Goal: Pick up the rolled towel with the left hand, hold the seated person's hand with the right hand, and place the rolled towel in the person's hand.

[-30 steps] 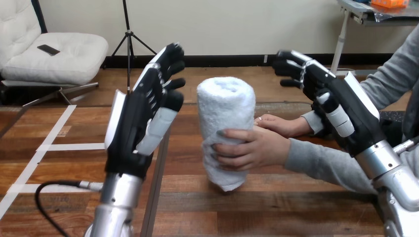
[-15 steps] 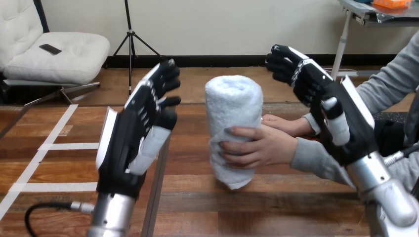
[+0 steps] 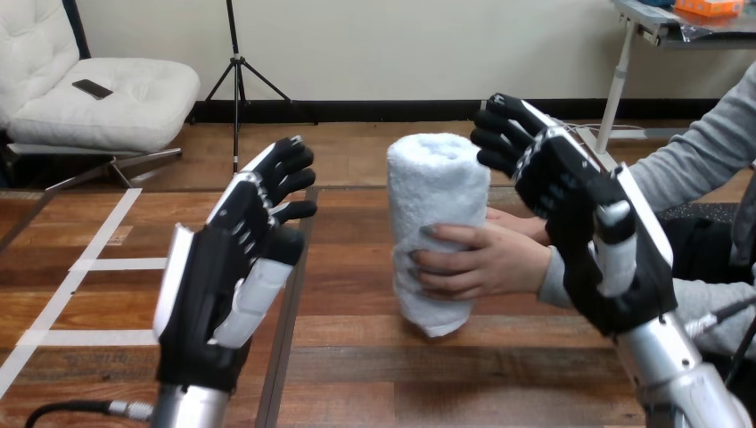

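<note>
The left robot hand [image 3: 234, 267] and right robot hand [image 3: 584, 223] hover spread and empty beside the rolled towel [image 3: 437, 192], upright in the person's hand [image 3: 486, 263]; the handover is not done yet.

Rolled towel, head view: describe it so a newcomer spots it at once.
Start at the wooden table, then look mid-view between the robot's raised left hand and right hand. There the person's hand grips an upright white cylinder: the rolled towel. It is the only soft, fluffy thing between the hard black-and-white hands.
</note>
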